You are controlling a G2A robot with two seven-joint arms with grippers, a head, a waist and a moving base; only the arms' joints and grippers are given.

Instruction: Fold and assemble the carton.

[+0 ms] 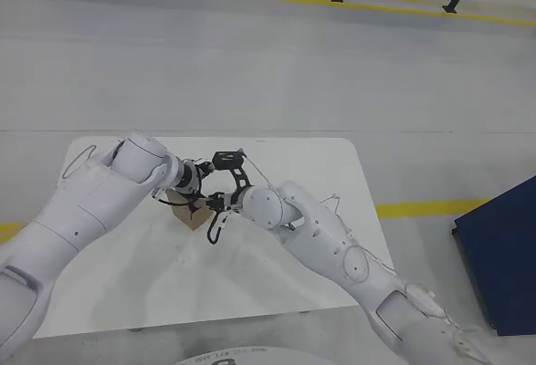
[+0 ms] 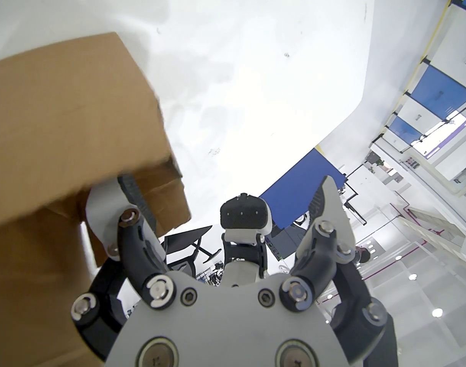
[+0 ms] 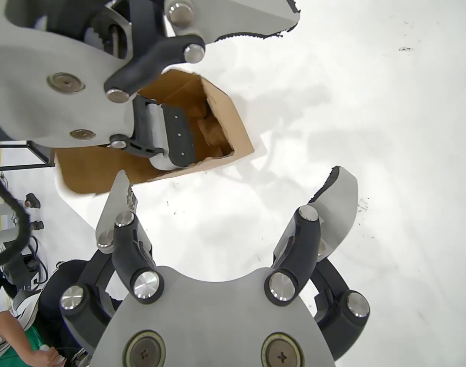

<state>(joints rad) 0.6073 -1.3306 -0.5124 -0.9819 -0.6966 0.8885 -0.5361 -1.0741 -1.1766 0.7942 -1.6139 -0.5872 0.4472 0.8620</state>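
A small brown carton lies on the white table with one end open; its folded flaps show inside. My left gripper stands open right at that open end. One of its fingers is tucked under the carton's edge, and its black pad sits in the opening. My right gripper is open and holds nothing. It hovers over bare table just beside the carton's open end, close to the left gripper.
Both wrists crowd together over the carton left of the table's middle. A black cable loops beside the right wrist. The table's right half is bare. A dark blue panel stands on the floor off the right edge.
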